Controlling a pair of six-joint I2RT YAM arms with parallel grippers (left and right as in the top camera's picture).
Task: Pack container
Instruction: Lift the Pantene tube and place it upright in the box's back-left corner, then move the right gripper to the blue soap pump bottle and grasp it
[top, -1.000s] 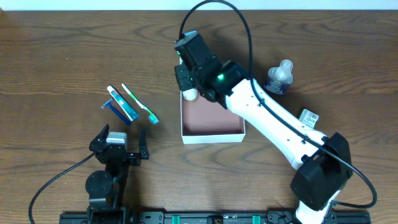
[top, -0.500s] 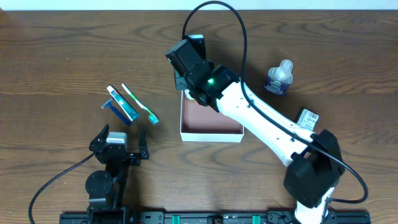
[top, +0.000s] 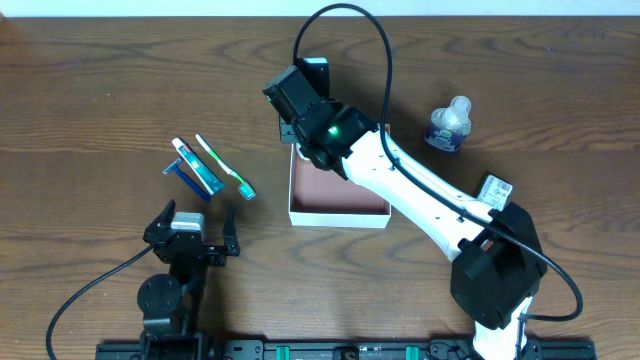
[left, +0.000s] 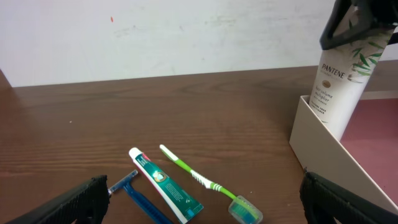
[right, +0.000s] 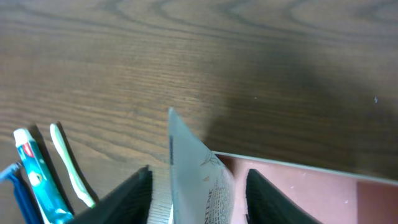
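The container (top: 340, 222) is a shallow white-walled box with a pinkish inside, at the table's middle; its wall (left: 323, 149) shows at the right of the left wrist view. A white Pantene tube (left: 339, 81) stands leaning in its far left corner. My right gripper (top: 298, 138) hangs over that corner. In the right wrist view its fingers (right: 134, 196) stand apart on either side of the tube (right: 199, 180), with a gap on each side. My left gripper (top: 195, 218) rests open and empty near the front edge.
A toothpaste tube (top: 197, 167), a green toothbrush (top: 225, 167) and a blue razor (top: 185, 178) lie left of the container. A clear bottle (top: 450, 125) and a small white packet (top: 497, 188) sit to its right.
The right gripper carried the tube a little left and back to the container's far left corner, then its jaws parted off the tube. The left arm has not moved.
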